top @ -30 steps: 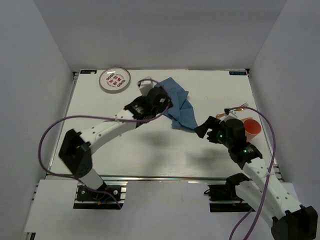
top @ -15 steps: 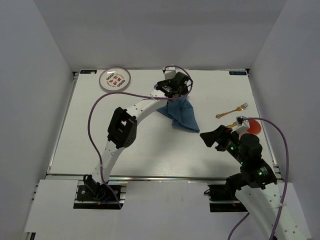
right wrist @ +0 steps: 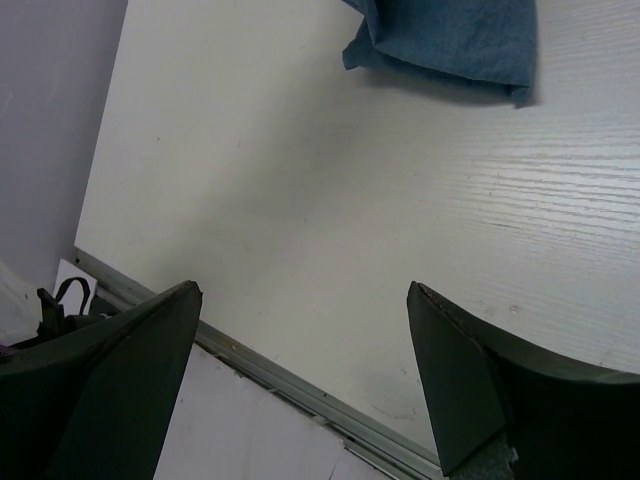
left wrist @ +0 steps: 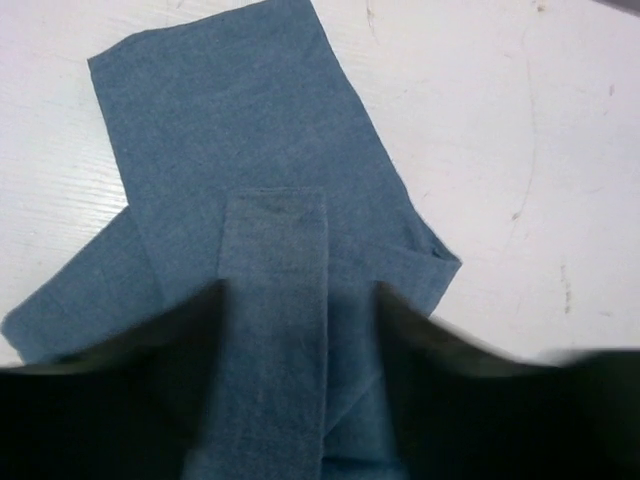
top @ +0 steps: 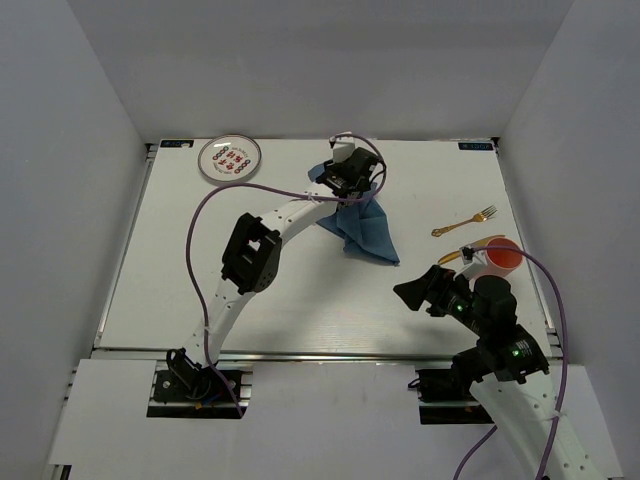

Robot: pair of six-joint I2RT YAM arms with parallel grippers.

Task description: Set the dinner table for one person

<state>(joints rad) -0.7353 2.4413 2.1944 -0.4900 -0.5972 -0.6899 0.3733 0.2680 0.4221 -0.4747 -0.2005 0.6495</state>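
Note:
The white dinner table (top: pixel 190 260) holds a crumpled blue cloth placemat (top: pixel 367 232) at the far middle. My left gripper (top: pixel 352 180) reaches over the cloth's far end and is closing on a fold of it. In the left wrist view, a strip of the cloth (left wrist: pixel 240 130) runs between the gripper's (left wrist: pixel 300 305) fingers. My right gripper (top: pixel 412 292) is open and empty above the table near its front right. In the right wrist view it (right wrist: pixel 305 290) looks down at bare tabletop (right wrist: pixel 300 150), with the cloth (right wrist: pixel 450 40) at the top edge.
A round plate with red marks (top: pixel 229 158) sits at the far left. A gold fork (top: pixel 466 222), a red cup (top: pixel 500 256) and another gold utensil (top: pixel 453 258) lie at the right. The metal rail (right wrist: pixel 260 365) runs along the near edge.
My left arm has stretched out to the far middle and come down, its gripper starting to close on the cloth's far end. My right arm has drawn back toward the near edge.

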